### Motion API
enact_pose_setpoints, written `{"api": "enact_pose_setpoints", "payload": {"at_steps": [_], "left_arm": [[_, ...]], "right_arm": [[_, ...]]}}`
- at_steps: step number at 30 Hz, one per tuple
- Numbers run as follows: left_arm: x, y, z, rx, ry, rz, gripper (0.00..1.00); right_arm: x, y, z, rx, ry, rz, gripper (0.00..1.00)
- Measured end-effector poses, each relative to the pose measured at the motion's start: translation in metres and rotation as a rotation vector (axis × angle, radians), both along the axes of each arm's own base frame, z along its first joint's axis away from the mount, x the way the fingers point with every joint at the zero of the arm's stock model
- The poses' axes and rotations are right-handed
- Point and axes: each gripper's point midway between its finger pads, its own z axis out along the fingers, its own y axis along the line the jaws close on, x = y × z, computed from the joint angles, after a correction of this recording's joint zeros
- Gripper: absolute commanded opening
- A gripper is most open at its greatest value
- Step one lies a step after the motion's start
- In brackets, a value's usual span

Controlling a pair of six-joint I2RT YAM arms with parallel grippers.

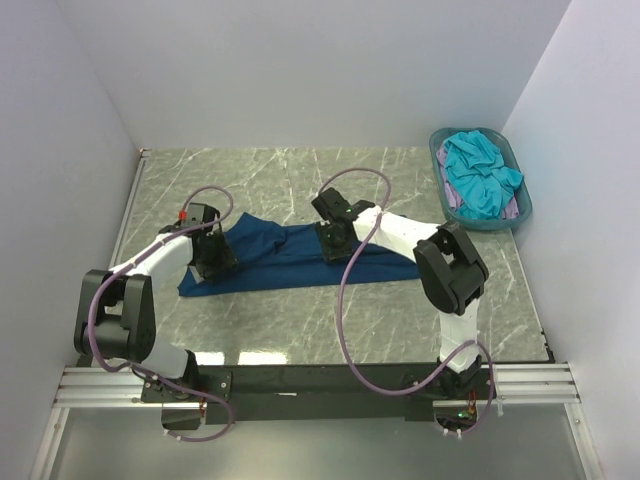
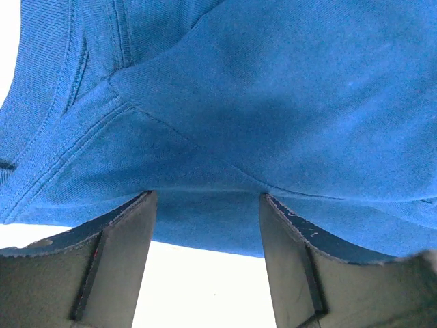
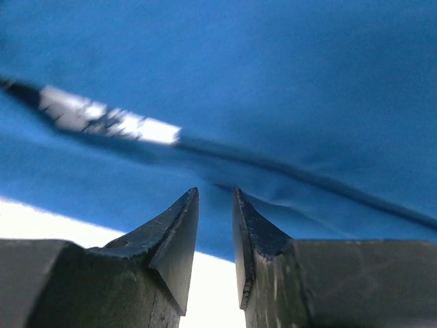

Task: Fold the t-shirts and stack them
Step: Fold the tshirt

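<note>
1. One navy t-shirt [image 1: 290,255] lies spread across the middle of the tabletop [image 1: 300,330].
2. One turquoise t-shirt [image 1: 480,175] lies crumpled on one lilac t-shirt [image 1: 453,203] in the single basket [image 1: 440,140] at the far right corner.
3. The left hand [image 2: 205,198] is lowered to the navy t-shirt's left end, fingers wide apart.
4. The right hand [image 3: 216,191] is at the shirt's middle, narrowed to a slit; I cannot tell whether it pinches cloth.

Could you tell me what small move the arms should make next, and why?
Probably keep the left gripper still and move the right one toward the navy shirt's right end, opening it: the left jaws stand wide apart at the near hem, while those of the right gripper are nearly together there, so both could lift and fold.
</note>
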Motion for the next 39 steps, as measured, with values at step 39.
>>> {"api": "enact_pose_setpoints", "payload": {"at_steps": [39], "left_arm": [[0.010,0.011,0.048,0.041,-0.184,0.019,0.70]], "right_arm": [[0.002,-0.187,-0.004,-0.145,-0.091,-0.521,0.34]]}}
